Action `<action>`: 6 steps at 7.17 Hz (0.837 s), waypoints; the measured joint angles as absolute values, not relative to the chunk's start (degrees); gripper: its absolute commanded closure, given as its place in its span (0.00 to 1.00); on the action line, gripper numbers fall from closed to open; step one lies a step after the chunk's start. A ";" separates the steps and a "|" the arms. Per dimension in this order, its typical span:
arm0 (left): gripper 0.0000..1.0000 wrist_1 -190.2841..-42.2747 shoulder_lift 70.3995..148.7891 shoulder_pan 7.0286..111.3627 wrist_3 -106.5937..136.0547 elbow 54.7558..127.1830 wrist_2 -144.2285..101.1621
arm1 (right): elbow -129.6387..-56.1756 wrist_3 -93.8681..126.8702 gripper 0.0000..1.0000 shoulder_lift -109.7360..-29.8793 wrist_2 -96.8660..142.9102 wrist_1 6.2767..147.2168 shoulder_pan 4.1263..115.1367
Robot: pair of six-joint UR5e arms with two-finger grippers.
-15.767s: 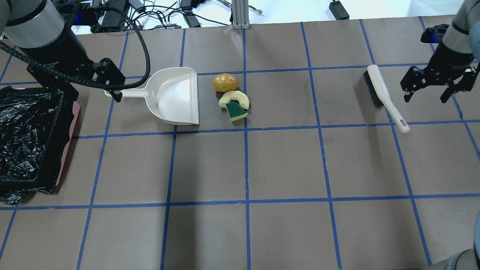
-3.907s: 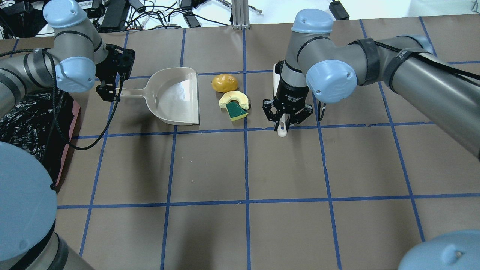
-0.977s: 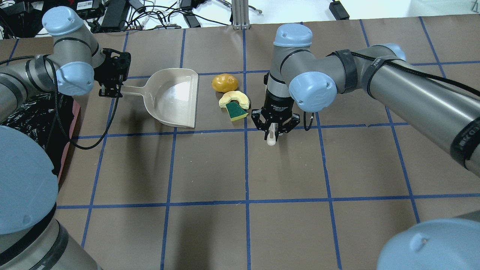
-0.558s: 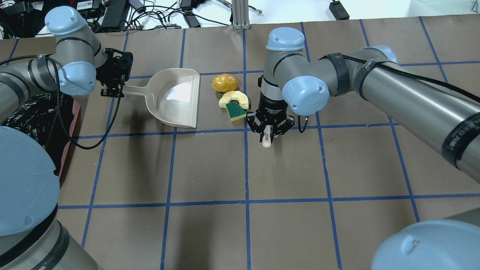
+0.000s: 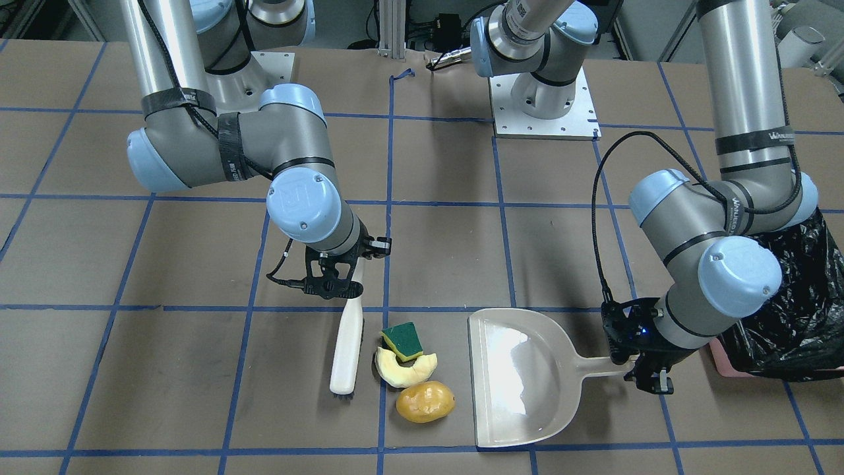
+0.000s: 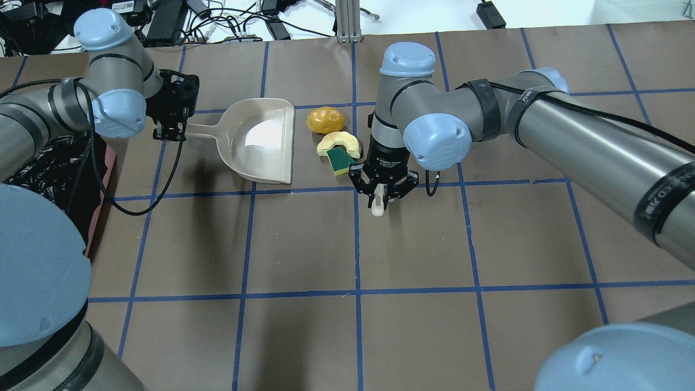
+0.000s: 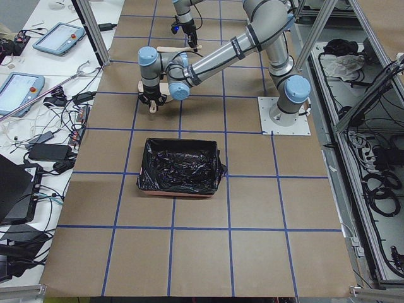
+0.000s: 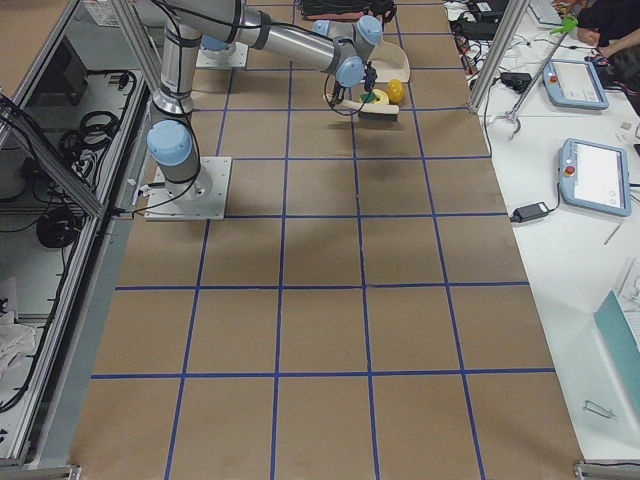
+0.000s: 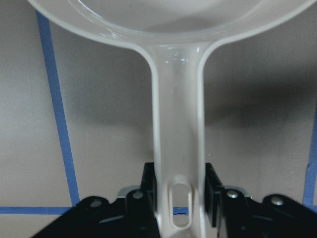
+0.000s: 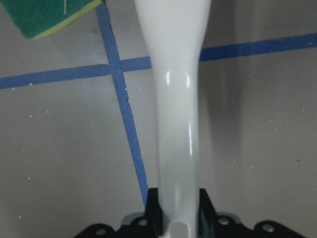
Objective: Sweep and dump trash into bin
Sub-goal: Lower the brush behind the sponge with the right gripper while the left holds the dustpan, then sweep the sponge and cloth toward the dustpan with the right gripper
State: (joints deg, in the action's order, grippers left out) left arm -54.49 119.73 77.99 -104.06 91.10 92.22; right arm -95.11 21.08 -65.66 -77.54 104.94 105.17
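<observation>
The trash lies in a tight group: a green-topped sponge piece [image 5: 402, 341], a pale fruit slice [image 5: 405, 369] and a yellow-brown lump [image 5: 425, 402]. My right gripper [image 5: 336, 280] is shut on the handle of the beige brush [image 5: 347, 349], whose head stands bristles-down right beside the sponge and slice, on the side away from the dustpan. On the group's other side, the beige dustpan [image 5: 517, 376] rests with its open lip facing the trash. My left gripper [image 5: 649, 369] is shut on its handle [image 9: 178, 148]. The bin [image 5: 791, 310], lined with a black bag, stands behind the left arm.
Brown paper with blue tape lines covers the table [image 6: 412, 244]. Both arm bases [image 5: 544, 105] are bolted on at the robot's side. Cables and power bricks [image 6: 228, 21] lie past the far edge. Tablets [image 8: 585, 175] sit on a side bench.
My right gripper has carried the brush leftward, up against the trash. My left gripper has slid the dustpan a little toward the trash from the other side.
</observation>
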 measured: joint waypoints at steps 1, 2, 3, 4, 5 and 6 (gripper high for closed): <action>0.71 -54.54 119.76 78.15 -103.89 91.13 92.20 | -95.10 21.54 1.00 -65.59 -77.33 104.99 105.42; 0.71 -54.56 119.78 78.27 -103.69 91.16 92.22 | -95.07 22.07 1.00 -65.40 -77.23 105.15 105.76; 0.71 -54.58 119.79 78.34 -103.57 91.18 92.25 | -95.04 23.39 1.00 -65.03 -77.17 105.87 106.46; 0.71 -54.58 119.78 78.37 -103.54 91.17 92.27 | -94.99 24.92 1.00 -64.66 -76.77 106.78 107.18; 0.71 -54.60 119.75 78.39 -103.54 91.16 92.28 | -94.91 26.09 1.00 -64.34 -75.94 107.46 107.65; 0.71 -54.64 119.72 78.39 -103.54 91.15 92.27 | -94.67 27.10 1.00 -64.11 -75.24 108.09 108.02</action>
